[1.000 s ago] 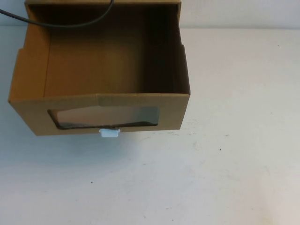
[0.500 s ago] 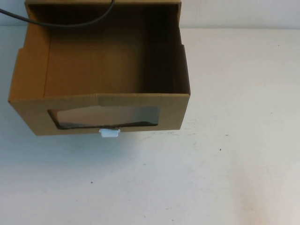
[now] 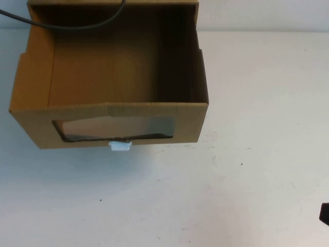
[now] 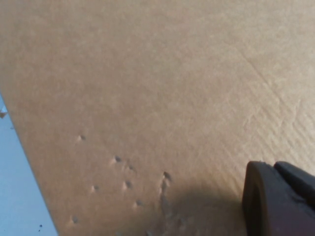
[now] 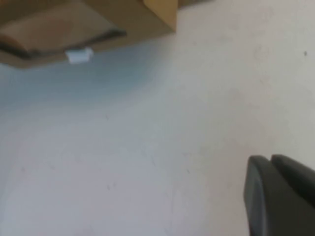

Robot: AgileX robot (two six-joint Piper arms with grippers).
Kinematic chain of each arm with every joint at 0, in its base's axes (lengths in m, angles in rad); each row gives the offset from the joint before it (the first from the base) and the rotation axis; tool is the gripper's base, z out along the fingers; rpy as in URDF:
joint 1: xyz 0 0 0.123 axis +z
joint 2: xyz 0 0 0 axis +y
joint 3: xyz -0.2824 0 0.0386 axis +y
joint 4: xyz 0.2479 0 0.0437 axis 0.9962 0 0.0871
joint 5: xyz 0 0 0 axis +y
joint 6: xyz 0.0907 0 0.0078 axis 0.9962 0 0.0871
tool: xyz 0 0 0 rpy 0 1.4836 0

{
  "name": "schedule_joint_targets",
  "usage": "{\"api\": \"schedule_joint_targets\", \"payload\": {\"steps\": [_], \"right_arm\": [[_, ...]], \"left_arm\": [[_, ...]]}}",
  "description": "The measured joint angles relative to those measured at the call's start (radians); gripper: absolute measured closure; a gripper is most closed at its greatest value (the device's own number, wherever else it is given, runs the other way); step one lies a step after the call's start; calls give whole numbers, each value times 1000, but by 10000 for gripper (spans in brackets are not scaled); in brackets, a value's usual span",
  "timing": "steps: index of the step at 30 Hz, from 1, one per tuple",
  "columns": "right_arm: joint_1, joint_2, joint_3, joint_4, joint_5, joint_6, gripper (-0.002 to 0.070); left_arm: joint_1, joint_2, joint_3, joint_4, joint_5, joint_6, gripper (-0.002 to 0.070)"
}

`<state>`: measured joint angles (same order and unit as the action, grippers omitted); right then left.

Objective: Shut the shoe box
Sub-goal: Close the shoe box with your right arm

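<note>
1. High view: shoe box sits at the far left of the white table, open on top, inside bare. Clear window in the front panel, white pull tab just under it at the bottom edge. A black cable crosses the far edge of the box. Only a dark sliver of my right gripper shows at the right edge, near side. My left gripper is out of this view
2. Left wrist view: my left gripper hovers close over plain cardboard dotted with small dents; a strip of table alongside. Two dark fingertips show, but grip state: cannot tell
3. Right wrist view: my right gripper over bare table, well apart from the box; window and tab visible beyond. Grip state: cannot tell
</note>
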<state>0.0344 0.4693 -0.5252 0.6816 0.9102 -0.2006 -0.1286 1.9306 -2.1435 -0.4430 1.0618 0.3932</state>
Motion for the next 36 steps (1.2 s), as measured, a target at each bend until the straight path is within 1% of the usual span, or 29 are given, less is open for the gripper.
{"api": "schedule_joint_targets", "payload": {"steps": [5,8,9,12,15,17,20,24,26,29,32,36], "right_arm": [[5,263,-183,-126,173,-37,687],[65,379,-272,-147,185,-42,687],[102,415,-300,-158,178,-42,687],[245,506,-388,-221,139,10,687],[457,590,-476,-357,79,127,687],[615,646,-524,-481,16,226,687],[820,717,-562,-682,-109,375,687],[1011,788,-566,-1006,-307,602,687],[1057,826,-566,-1176,-414,729,687],[1070,881,-568,-1385,-529,911,687],[1072,934,-582,-1597,-557,1096,687],[1072,998,-606,-1824,-574,1331,687]], "left_arm": [[0,0,0,0,2,-2,677],[0,0,0,0,2,-2,677],[0,0,0,0,2,-2,677],[0,0,0,2,2,-2,677],[0,0,0,2,2,-2,677],[0,0,0,2,2,-2,677],[0,0,0,2,2,-2,677],[0,0,0,2,2,-2,677],[0,0,0,2,2,-2,677],[0,0,0,2,2,-2,677],[0,0,0,2,2,-2,677],[0,0,0,2,2,-2,677]]}}
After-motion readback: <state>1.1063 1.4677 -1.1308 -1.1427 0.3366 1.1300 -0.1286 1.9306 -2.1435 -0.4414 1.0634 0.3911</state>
